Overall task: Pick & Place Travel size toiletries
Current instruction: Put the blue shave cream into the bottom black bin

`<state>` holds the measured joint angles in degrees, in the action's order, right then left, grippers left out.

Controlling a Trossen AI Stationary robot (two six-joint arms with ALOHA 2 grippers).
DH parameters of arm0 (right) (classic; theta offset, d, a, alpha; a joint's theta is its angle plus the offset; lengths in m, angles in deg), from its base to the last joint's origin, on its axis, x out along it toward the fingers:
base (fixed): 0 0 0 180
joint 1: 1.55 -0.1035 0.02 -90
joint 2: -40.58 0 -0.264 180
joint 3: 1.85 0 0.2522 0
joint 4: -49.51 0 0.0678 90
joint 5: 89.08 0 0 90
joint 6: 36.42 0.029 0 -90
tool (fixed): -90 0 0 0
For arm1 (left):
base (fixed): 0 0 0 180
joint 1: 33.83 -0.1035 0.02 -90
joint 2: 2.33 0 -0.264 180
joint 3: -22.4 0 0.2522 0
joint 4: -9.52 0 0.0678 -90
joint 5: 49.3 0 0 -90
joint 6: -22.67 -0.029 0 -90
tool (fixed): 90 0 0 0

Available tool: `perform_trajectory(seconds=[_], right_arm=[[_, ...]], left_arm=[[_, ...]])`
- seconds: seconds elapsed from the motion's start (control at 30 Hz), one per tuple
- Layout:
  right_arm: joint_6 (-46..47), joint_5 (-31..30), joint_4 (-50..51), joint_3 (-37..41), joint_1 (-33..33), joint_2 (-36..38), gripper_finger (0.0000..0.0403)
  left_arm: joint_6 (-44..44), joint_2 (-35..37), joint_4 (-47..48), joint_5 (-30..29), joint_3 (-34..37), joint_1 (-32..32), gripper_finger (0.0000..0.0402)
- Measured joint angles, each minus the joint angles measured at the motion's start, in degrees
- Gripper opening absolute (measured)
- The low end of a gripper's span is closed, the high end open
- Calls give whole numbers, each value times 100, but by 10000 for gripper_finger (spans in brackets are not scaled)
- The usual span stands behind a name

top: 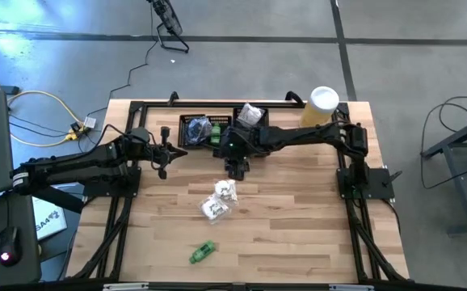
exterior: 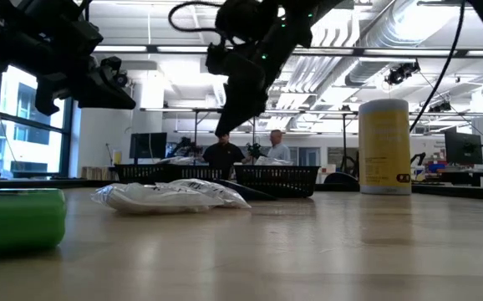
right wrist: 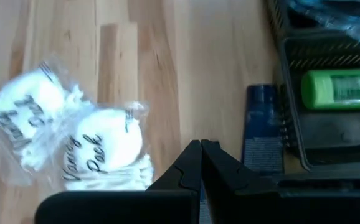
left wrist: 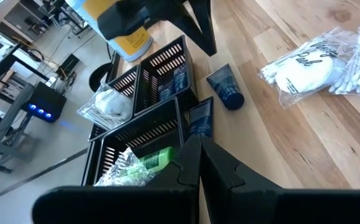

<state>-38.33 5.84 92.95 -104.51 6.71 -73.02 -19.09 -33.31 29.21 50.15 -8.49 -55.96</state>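
right gripper (right wrist: 200, 146) clenched empty, hanging over the table | should be spreading its fingers before descending on dark blue tubes | left gripper (left wrist: 198, 146) clenched empty, waiting near black mesh trays (left wrist: 144, 87)

Two trays (top: 217, 129) side by side at surface (top: 298, 234) rear; cylinder (top: 321, 107) right of them; sachets (top: 220, 200) mid-surface; tube (top: 203, 252) nearer front.
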Motion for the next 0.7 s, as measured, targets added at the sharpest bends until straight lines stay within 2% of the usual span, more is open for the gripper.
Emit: perform_trajectory(seconds=[0.13, 0.23, 0.57, 0.7], right_arm=[[-414, 34, 494, -363, 134, -260, 2], [-709, 358, 527, -534, 281, -361, 2], [-890, 417, 627, -646, 457, -418, 2], [-870, -114, 350, -647, 386, -471, 2]], left_arm=[[0, 0, -5, -6, 0, 0, 1], [0, 0, 0, -6, 0, 0, 1], [-4, -2, 14, -6, 0, 1, 1], [-4, -2, 14, -6, 0, 1, 1]])
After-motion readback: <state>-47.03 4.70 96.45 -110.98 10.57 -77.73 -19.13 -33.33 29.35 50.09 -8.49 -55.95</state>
